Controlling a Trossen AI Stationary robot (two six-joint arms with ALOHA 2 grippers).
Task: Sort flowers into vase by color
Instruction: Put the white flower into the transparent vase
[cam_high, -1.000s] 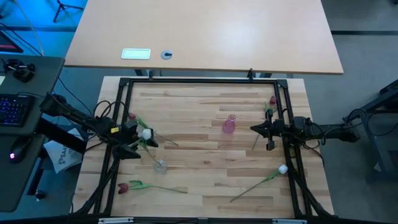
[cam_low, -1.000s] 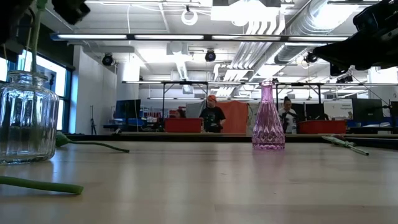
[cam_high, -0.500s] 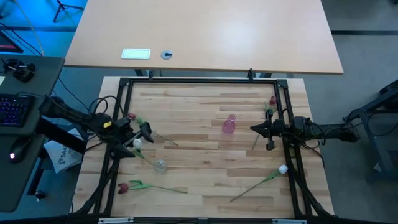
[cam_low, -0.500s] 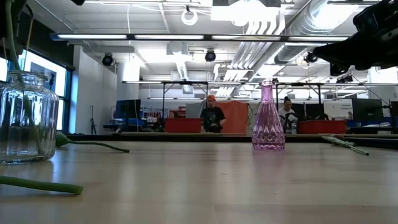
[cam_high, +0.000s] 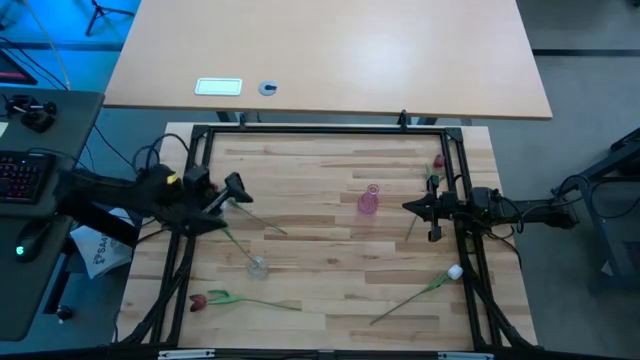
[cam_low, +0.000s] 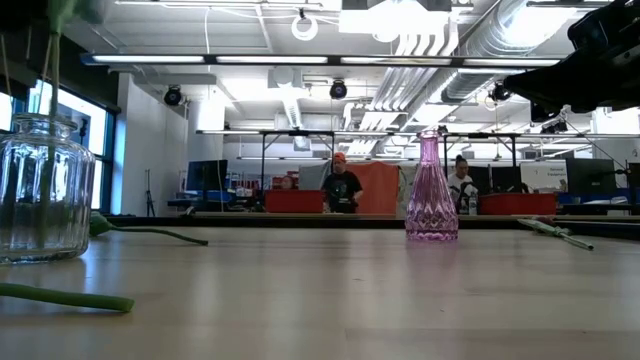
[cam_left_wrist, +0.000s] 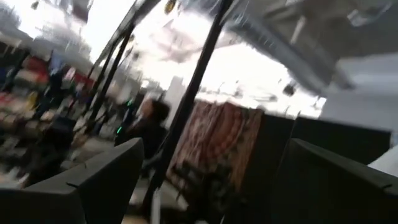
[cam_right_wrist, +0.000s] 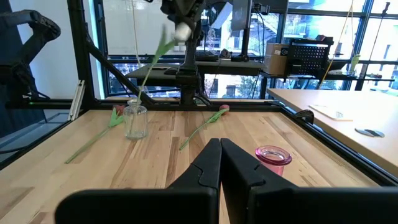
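Note:
A white tulip (cam_right_wrist: 182, 30) stands with its stem (cam_high: 238, 247) stuck in the clear glass vase (cam_high: 258, 267) and leans toward the table's left. Its head is hidden under my left arm in the high view. My left gripper (cam_high: 238, 189) is open above and beyond the vase, tipped up, with nothing between its fingers. My right gripper (cam_high: 408, 206) is shut and hovers at the table's right, beside the pink vase (cam_high: 368, 202). Lying flat on the table are a red tulip (cam_high: 197, 300) near left, a white tulip (cam_high: 455, 271) near right and a red tulip (cam_high: 438, 162) by the right rail.
Another green stem (cam_high: 265, 222) lies on the boards just right of my left gripper, and its red head (cam_right_wrist: 224, 107) shows in the right wrist view. A black frame (cam_high: 320, 128) rings the table. Bare boards lie between the two vases. People stand in the room behind.
My left gripper set the white tulip's stem down into the clear vase and let go. It then drew back toward the table's far left corner and tipped upward. The tulip now stands in the vase, leaning left. My right arm kept still.

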